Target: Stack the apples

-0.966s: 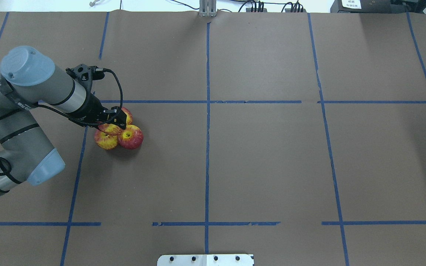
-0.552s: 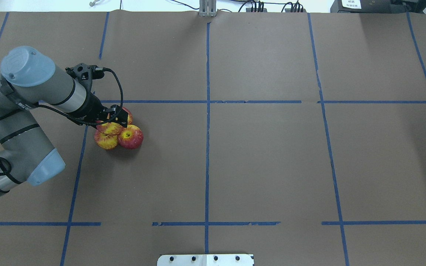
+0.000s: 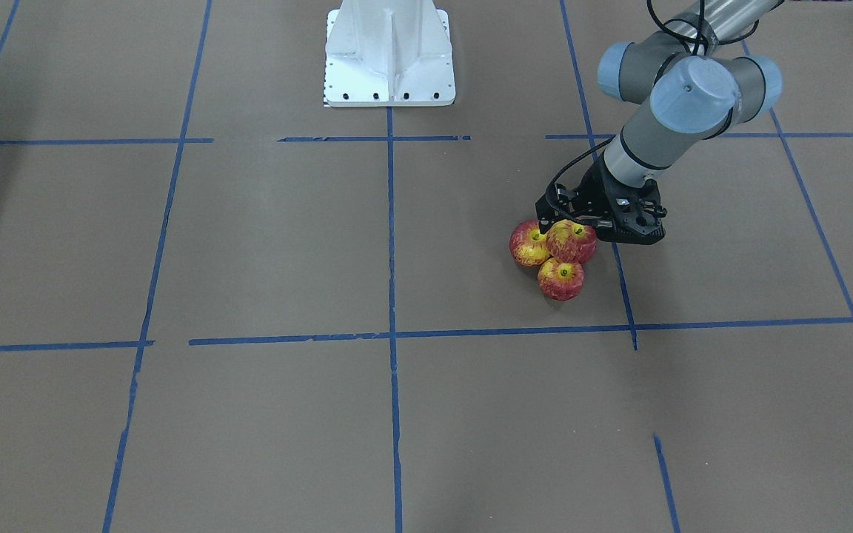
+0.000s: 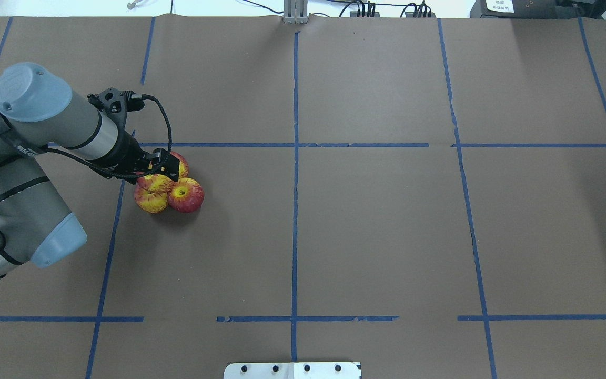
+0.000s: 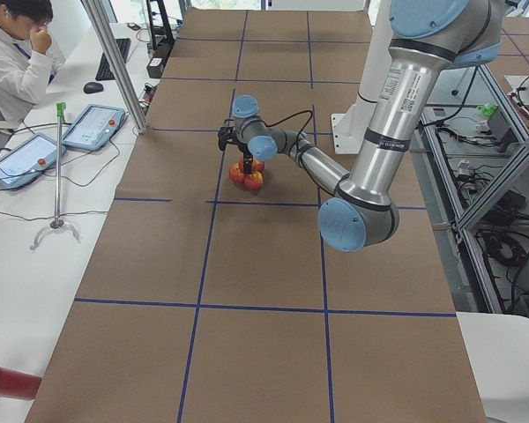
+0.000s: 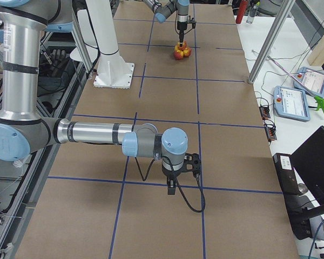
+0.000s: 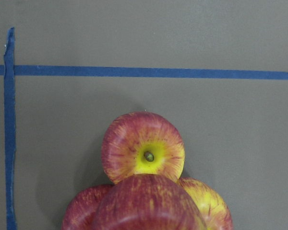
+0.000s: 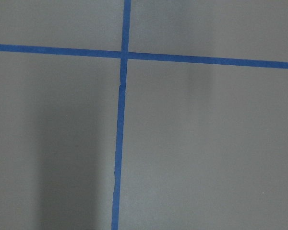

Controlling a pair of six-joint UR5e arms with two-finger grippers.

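Note:
Four red-and-yellow apples sit in a pile left of the table's middle. Three lie on the table: one (image 4: 151, 201), one (image 4: 186, 195) and one (image 4: 181, 164) half hidden by the gripper. The fourth apple (image 4: 156, 183) rests on top of them; it also shows in the front view (image 3: 571, 240) and low in the left wrist view (image 7: 146, 203). My left gripper (image 4: 162, 171) hangs just above the top apple, jaws apart on either side of it. My right gripper (image 6: 175, 186) shows only in the exterior right view, over bare table; I cannot tell its state.
Blue tape lines (image 4: 295, 145) cross the brown table cover. The white robot base (image 3: 389, 52) stands at the table's near edge. An operator (image 5: 13, 53) and tablets (image 5: 93, 128) are beyond the far edge.
My left arm has risen slightly. More of the top apple shows, and it has stayed on the other apples.

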